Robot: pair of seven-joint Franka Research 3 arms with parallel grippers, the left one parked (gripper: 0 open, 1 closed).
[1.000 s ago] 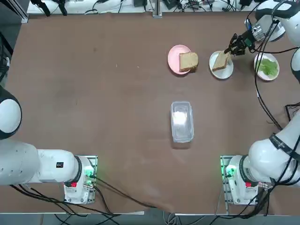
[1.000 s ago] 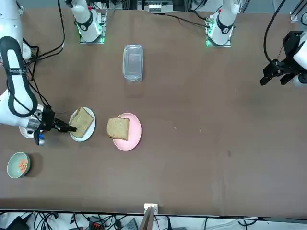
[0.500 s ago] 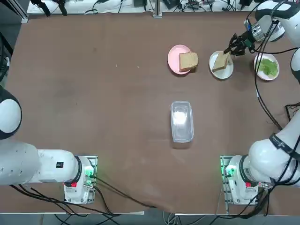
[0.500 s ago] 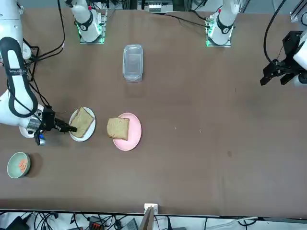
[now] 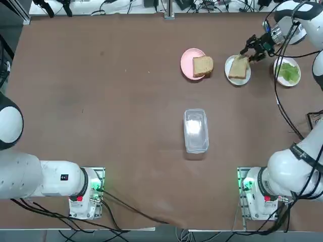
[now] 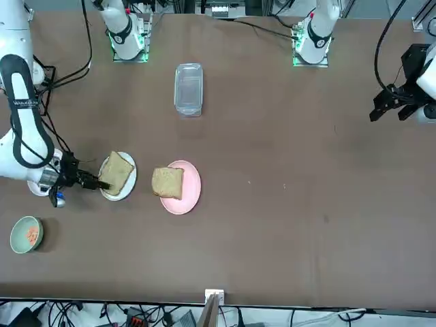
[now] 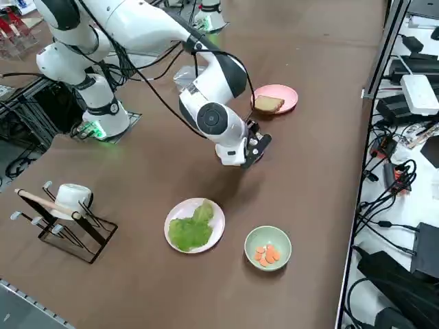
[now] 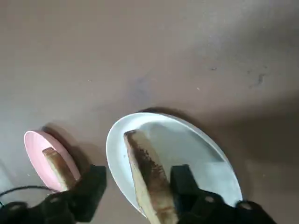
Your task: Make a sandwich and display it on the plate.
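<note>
Fingers (image 8: 93, 191) of my right gripper (image 8: 135, 189) stand spread wide on either side of a bread slice (image 8: 147, 179), gripping nothing; in the wrist view the slice sits in the gap between them, and I cannot tell whether either one touches it. In the top view the gripper (image 5: 251, 49) is at the upper right of the frame, at the edge of the white plate (image 5: 232, 77).

Findings: the bread slice (image 5: 238, 68) rests on the white plate, overhanging its rim slightly. A second slice (image 5: 203, 65) lies on the pink plate (image 5: 187, 64) just to the left. Lettuce (image 7: 190, 229) waits on its own plate (image 7: 177, 211) and orange pieces (image 7: 266, 254) in the green bowl (image 7: 254, 240), both in the lower centre of the side view. No sandwich is assembled yet; only its base is placed.

Risks, in my judgement: pulling away at plate level could catch the crust and drag the slice off the rim, or slide the light plate across the surface. A skewed base would leave later fillings hanging over the edge.
</note>
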